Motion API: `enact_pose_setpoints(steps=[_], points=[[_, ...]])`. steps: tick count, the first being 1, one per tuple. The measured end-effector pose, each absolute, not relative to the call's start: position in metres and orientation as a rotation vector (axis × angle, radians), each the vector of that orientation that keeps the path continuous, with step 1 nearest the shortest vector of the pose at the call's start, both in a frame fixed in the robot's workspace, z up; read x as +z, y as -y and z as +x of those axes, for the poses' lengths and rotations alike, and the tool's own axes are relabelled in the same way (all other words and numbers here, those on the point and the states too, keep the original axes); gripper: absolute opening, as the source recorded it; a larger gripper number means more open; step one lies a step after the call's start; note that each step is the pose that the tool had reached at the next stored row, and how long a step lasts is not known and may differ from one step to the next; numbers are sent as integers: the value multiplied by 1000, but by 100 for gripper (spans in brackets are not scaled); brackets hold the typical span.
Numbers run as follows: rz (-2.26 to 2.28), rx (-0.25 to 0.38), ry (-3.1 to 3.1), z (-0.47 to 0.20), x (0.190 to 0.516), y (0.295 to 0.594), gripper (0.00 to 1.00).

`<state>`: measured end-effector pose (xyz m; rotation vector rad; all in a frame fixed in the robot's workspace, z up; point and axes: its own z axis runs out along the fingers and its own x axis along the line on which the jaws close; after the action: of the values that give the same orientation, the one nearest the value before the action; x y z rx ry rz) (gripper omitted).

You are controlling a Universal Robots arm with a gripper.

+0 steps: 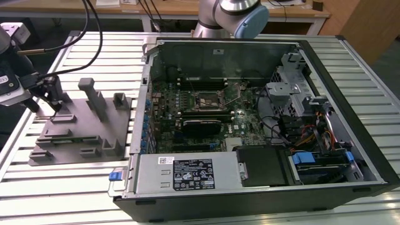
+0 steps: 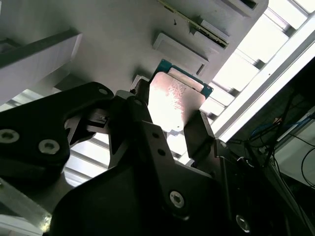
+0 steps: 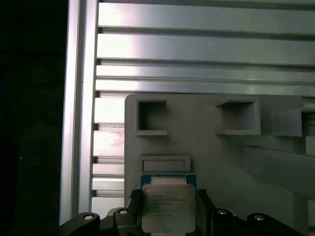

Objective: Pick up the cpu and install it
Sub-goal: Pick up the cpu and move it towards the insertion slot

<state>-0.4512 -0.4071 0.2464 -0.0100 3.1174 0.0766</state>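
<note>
The cpu (image 3: 167, 206), a thin square chip with a pale silver top and a green rim, sits between the two dark fingers of my gripper (image 3: 168, 212), which press on its opposite edges. In the second wrist view the cpu (image 2: 174, 98) shines brightly between the same fingers, with the gripper (image 2: 170, 118) shut on it. In the exterior view the gripper (image 1: 50, 104) hangs over the far left corner of the grey fixture (image 1: 81, 126), just above its surface. The dark socket frame (image 1: 209, 101) with its thin lever lies on the motherboard inside the open computer case.
The grey fixture block has upright posts (image 1: 93, 96) and shallow pockets (image 3: 151, 117). It rests on a slatted aluminium table (image 1: 75, 187). The open computer case (image 1: 262, 126) stands at the exterior view's right, with cables and drive bays inside. The arm's base (image 1: 231, 16) rises behind the case.
</note>
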Motion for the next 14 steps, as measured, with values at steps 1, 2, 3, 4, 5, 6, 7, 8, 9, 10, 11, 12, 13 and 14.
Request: enact_pose_setpoints(steps=[1, 2, 3, 4, 5, 6, 7, 8, 9, 10, 11, 12, 13, 14], points=[[-10, 77, -3118, -451, 247, 407, 53], [-10, 77, -3118, -451, 247, 407, 53], [-10, 77, -3118, -451, 247, 407, 53], [-10, 77, -3118, -451, 248, 407, 53], [-10, 77, -3118, -451, 248, 407, 53], [-10, 77, -3118, -451, 249, 407, 53], [-10, 77, -3118, -451, 249, 407, 53], [-10, 77, -3118, -451, 249, 407, 53], [-10, 77, -3118, -451, 250, 407, 53], [-10, 77, -3118, -451, 250, 407, 53], [-10, 77, -3118, -451, 251, 407, 53], [-10, 77, -3118, -451, 251, 407, 53], [-10, 77, -3118, -451, 251, 407, 53], [-10, 77, -3118, -451, 252, 407, 53]])
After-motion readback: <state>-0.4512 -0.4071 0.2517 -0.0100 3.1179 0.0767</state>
